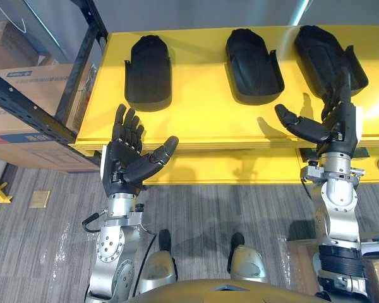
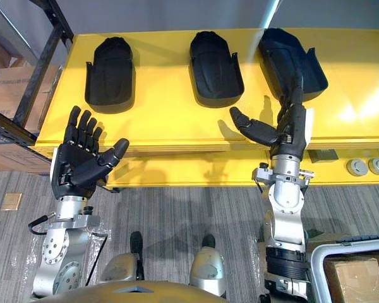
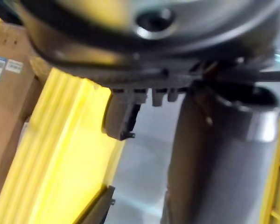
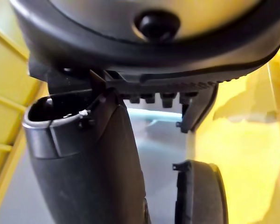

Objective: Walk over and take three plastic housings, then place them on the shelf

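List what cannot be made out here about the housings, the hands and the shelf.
1. The right housing: in the left eye view the right hand covers its near end, so contact cannot be told.
2. The shelf: cut off by the left eye view's right edge, so its right end is unseen.
3. The left hand: its wrist view is blurred, so nothing past it reads clearly.

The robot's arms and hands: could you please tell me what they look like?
The left arm and right arm are silver-grey metal with round, bolted joints. The left robot hand and right robot hand are dark and human-shaped, each with a white panel on its side.
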You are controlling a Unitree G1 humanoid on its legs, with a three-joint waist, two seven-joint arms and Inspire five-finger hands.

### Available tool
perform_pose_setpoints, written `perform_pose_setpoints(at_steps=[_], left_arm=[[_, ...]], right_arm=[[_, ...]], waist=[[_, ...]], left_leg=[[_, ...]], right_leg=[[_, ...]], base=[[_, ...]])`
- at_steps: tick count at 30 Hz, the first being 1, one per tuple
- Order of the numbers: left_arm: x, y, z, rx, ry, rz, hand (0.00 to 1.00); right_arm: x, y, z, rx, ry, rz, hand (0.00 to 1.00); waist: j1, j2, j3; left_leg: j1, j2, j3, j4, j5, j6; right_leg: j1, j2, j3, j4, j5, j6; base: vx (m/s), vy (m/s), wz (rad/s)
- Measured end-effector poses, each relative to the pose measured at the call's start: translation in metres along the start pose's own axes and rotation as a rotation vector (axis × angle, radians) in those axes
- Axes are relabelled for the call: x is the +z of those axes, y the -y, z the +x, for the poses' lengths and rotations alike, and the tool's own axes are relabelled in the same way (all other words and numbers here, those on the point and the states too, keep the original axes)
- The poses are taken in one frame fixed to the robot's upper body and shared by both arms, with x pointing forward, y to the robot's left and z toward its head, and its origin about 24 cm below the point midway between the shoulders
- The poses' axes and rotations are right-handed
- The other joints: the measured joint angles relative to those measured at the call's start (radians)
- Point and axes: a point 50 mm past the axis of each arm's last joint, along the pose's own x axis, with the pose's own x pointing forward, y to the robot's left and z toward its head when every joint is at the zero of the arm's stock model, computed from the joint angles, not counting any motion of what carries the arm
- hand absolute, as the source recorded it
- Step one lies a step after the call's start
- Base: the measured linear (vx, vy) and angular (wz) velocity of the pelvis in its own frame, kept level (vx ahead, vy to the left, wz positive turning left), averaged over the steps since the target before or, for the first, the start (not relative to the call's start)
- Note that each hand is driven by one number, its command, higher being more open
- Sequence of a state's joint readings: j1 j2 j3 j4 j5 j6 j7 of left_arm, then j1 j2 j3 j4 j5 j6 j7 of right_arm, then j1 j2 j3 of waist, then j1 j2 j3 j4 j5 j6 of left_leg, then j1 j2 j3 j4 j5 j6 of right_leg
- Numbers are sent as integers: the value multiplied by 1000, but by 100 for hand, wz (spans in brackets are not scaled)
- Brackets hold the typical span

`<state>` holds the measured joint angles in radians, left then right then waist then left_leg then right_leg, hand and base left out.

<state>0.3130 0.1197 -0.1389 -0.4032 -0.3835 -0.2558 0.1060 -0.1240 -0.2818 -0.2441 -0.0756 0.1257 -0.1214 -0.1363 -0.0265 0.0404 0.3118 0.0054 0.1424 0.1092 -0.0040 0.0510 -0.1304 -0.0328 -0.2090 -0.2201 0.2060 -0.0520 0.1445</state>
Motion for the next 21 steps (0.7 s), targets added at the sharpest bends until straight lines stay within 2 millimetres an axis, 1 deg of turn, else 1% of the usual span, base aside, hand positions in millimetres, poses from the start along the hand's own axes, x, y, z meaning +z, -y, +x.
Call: perform_pose_setpoints(at_steps=[3, 11, 14, 16, 18, 21], left_arm=[[0, 0, 0, 1, 0, 0, 100], [2, -4, 1, 12, 10, 10, 100], [3, -7, 1, 23, 16, 17, 100], [3, -7, 1, 25, 16, 17, 100], [4, -7, 2, 26, 18, 17, 100], [4, -7, 2, 26, 18, 16, 100]], right_arm=[[-5, -2, 7, -14, -24, 5, 100], [-9, -5, 19, -2, -51, 6, 100], [-11, -6, 25, 30, -61, -21, 100], [-12, -6, 27, 37, -65, -24, 100], [-16, -4, 28, 56, -87, -49, 100], [-23, -6, 30, 72, -128, -55, 100]], waist=[[0, 1, 0], [0, 11, -2], [3, 14, -3], [6, 21, -7], [17, 27, -11], [17, 28, -11]], left_leg=[[-3, 0, -6, 0, 4, 0], [-13, 0, -25, -2, 16, 0], [-13, 0, -31, -2, 21, -1], [-15, 0, -33, -6, 26, -1], [-13, -1, -35, -16, 36, -2], [-14, 0, -43, -18, 44, -1]], right_leg=[[0, 0, -6, 2, 0, 0], [-1, -1, -24, 6, -1, -2], [-6, -3, -27, 21, -7, -8], [-11, -3, -28, 26, -8, -9], [-19, -5, -28, 38, -11, -11], [-21, -7, -35, 52, -15, -15]], base=[[-22, -2, 6], [-8, -4, 6], [-18, -4, 3], [-40, -10, 2], [-47, -8, 2], [-46, -15, 6]])
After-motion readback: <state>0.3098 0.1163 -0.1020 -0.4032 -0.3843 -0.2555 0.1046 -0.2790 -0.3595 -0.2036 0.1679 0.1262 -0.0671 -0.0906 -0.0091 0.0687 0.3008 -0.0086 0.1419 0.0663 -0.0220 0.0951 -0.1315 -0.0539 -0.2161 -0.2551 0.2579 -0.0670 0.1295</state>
